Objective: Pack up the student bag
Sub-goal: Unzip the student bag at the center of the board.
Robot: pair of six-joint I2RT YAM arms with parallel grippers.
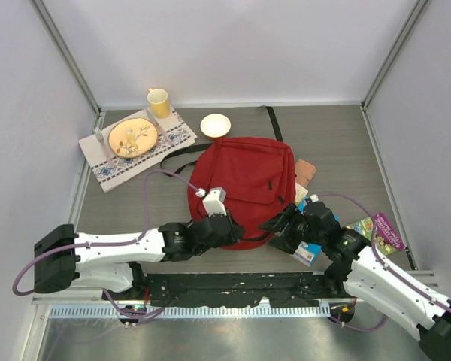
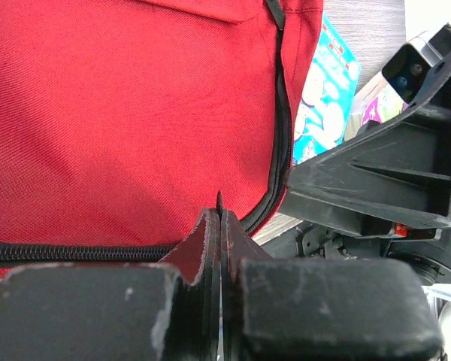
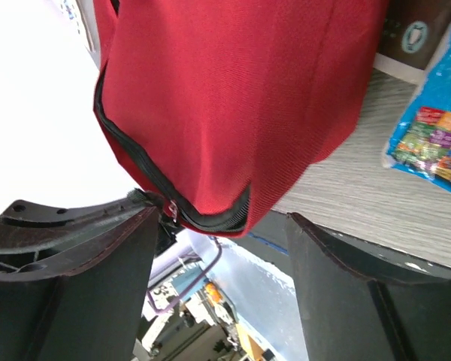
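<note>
Left pincer [image 2: 219,219]: shut tight at the zip line on the near edge of the large dark-red fabric student bag [image 1: 244,180]; whether it pinches a zip pull cannot be told. Right pincer [image 3: 222,226]: wide open, straddling the bag's near right corner, holding nothing. The bag lies flat on the grey wooden surface [image 1: 338,143], apparently still zipped. Blue printed snack packet [image 1: 310,253] and brown packet [image 1: 306,171] lie right of the bag, unpacked. Packing appears barely begun.
</note>
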